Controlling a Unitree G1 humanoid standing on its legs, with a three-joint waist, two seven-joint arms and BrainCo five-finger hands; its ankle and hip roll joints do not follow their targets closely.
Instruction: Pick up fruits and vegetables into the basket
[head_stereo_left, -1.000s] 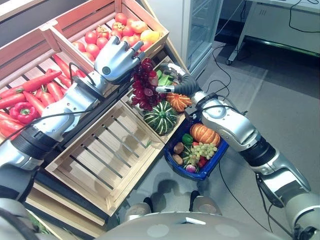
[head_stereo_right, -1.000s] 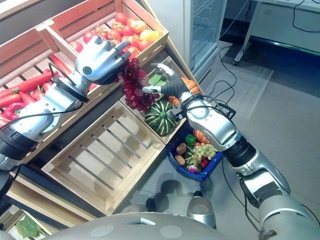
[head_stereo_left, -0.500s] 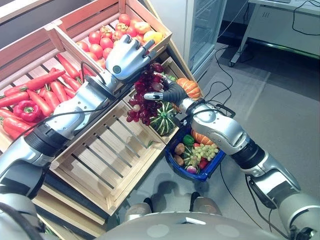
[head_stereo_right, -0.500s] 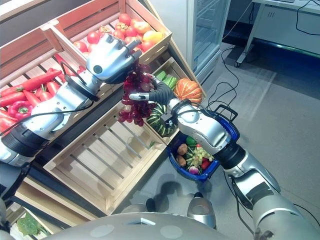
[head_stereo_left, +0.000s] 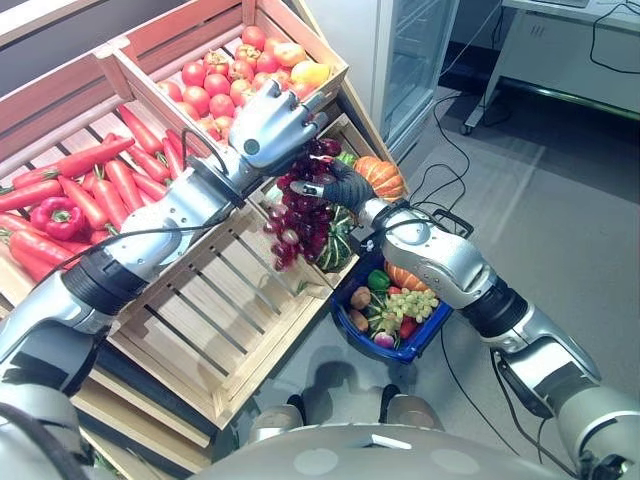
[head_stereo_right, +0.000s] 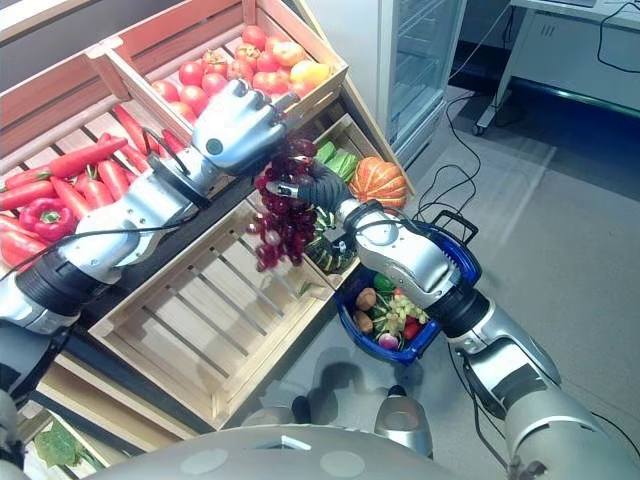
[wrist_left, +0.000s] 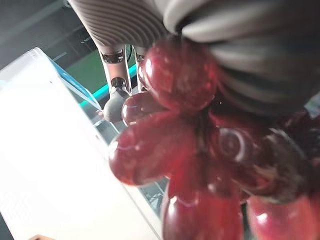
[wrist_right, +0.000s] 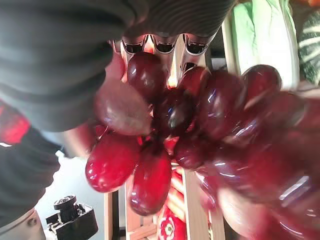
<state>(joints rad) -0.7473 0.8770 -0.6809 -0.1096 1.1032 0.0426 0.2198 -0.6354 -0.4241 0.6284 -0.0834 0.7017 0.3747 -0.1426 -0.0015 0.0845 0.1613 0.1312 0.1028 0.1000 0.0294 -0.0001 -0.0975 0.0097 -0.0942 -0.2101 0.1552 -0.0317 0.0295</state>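
The left hand (head_stereo_left: 272, 125) and the right hand (head_stereo_left: 338, 186) both pinch the top of the red grape bunch (head_stereo_left: 300, 218), which hangs over the wooden crate's edge. The blue basket (head_stereo_left: 440, 312) already holds several vegetables; these grapes are not yet inside.

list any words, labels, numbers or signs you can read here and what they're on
None: no readable text.
The wooden crates, the blue basket and the bunch of red grapes held between the left hand and right hand show no labels, numbers or signs.
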